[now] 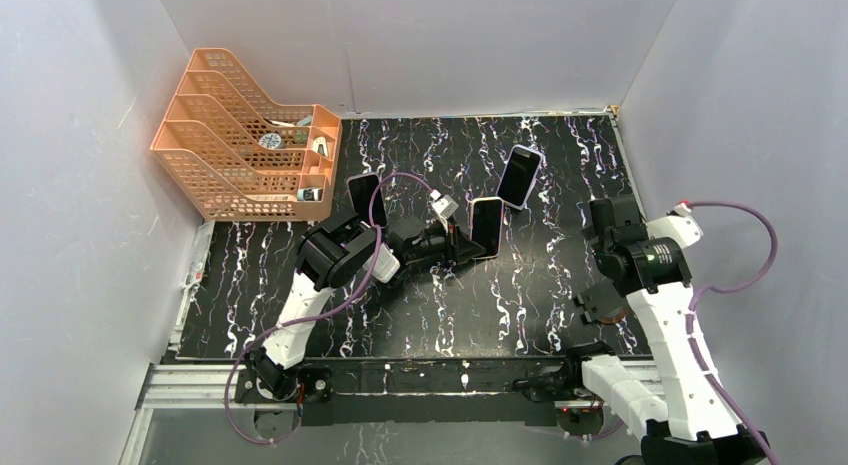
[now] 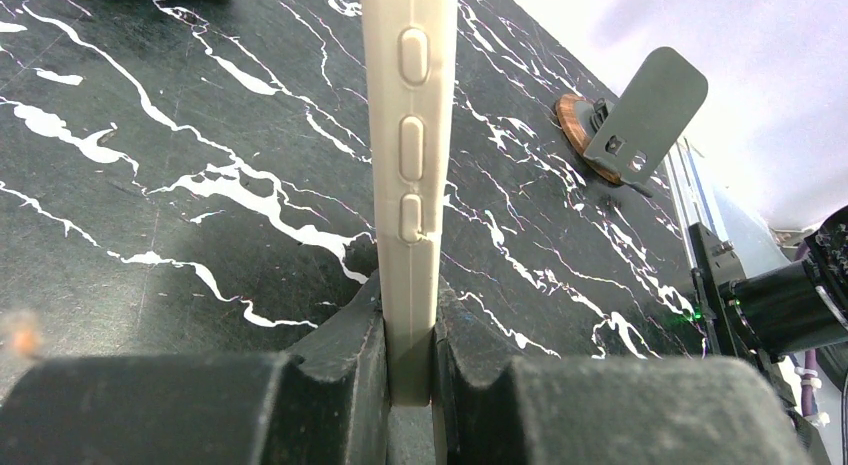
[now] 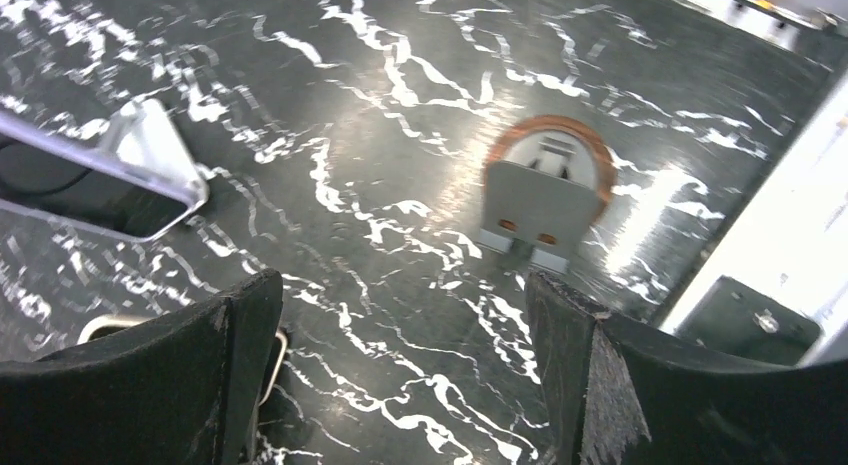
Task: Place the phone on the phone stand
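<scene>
Left wrist view: left pincer (image 2: 410, 325) clenched on the lower edge of a phone (image 2: 410, 155) in a cream case. Held flat and edge-on over the black marbled table (image 2: 150, 185), side buttons facing the camera. Beyond and to the right, the phone stand (image 2: 640, 115): grey back plate tilted on a round copper-coloured base, near the table's edge, well apart from the phone and not yet carrying it.

Top view: same phone near the middle of the table, gripped at the end of the outstretched left arm. To the left of it a black phone (image 1: 365, 195), farther back on the right a purple phone (image 1: 520, 175), neither touching it. Orange rack (image 1: 250, 135) in the back left corner.

Right wrist view: right pincer (image 3: 400, 305) released, fingers wide apart with only bare table between them, hovering well above it and pointing toward the stand just ahead.
</scene>
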